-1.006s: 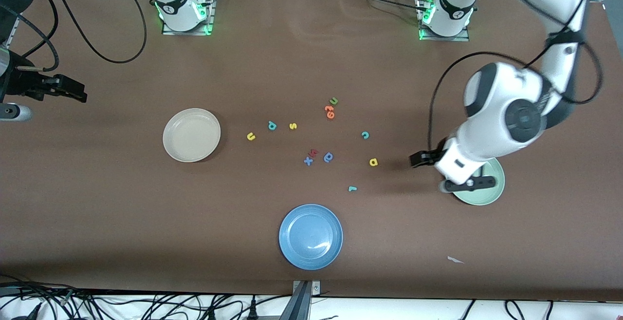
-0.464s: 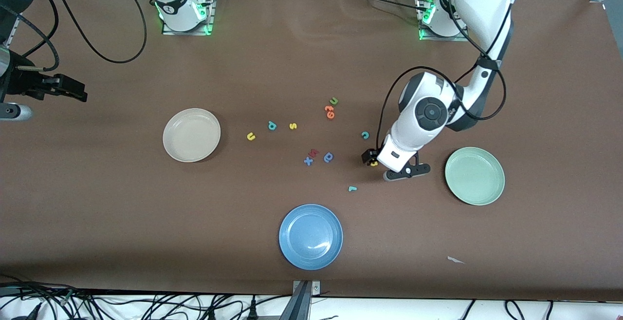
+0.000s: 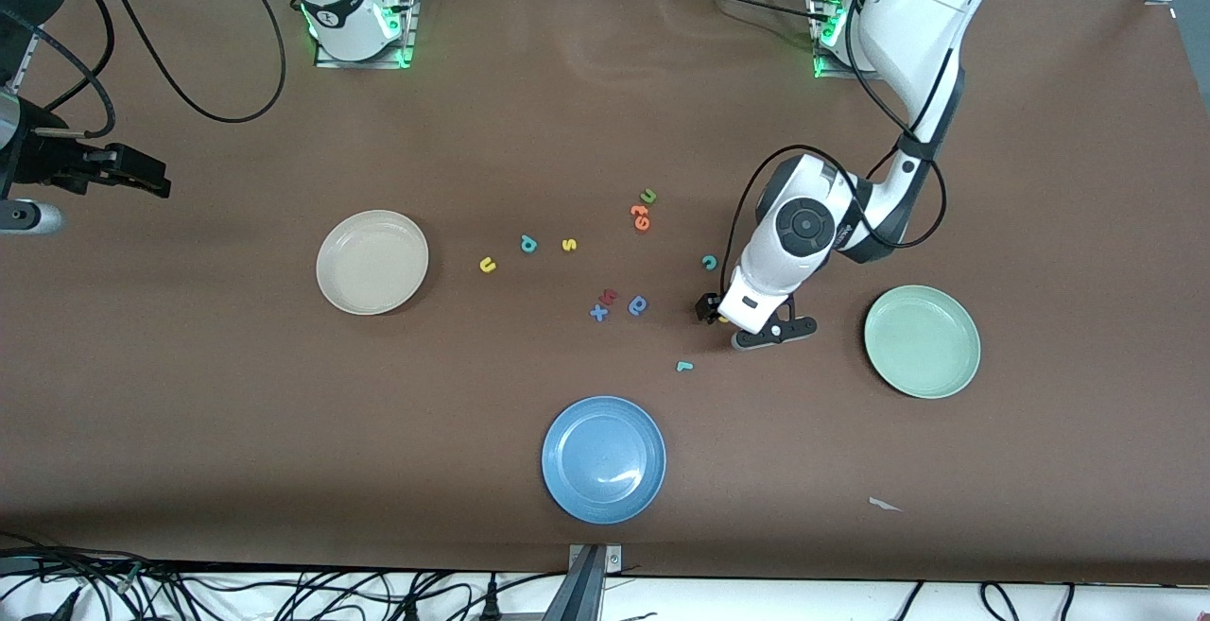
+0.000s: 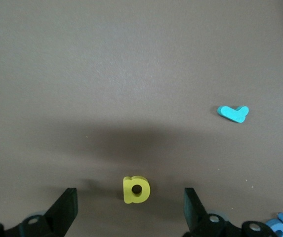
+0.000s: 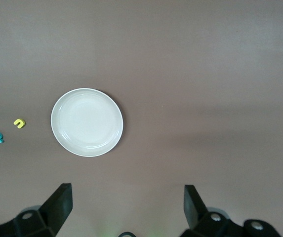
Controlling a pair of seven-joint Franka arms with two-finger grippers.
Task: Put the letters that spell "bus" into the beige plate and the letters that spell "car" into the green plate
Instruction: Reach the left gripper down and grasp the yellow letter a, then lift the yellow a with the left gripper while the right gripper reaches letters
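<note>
My left gripper [image 3: 711,311] is low over the table, open, with the yellow a [image 4: 136,190] lying between its fingers and touching neither. The arm hides most of that letter in the front view. The teal c [image 3: 709,262] and thin teal r [image 3: 684,367] lie close by. The green plate [image 3: 922,341] sits toward the left arm's end. The yellow u [image 3: 487,265], teal b [image 3: 528,244] and yellow s [image 3: 568,245] lie in a row beside the beige plate [image 3: 371,262]. My right gripper [image 3: 132,177] waits open, high at the right arm's end.
A blue plate [image 3: 603,459] sits near the front edge. A blue a [image 3: 638,304], a blue x [image 3: 598,313], orange letters [image 3: 640,216] and a green u [image 3: 648,196] lie mid-table. A scrap of paper [image 3: 884,505] lies near the front edge.
The left arm swung from over the green plate to the yellow a and came down around it. The right arm has not moved.
</note>
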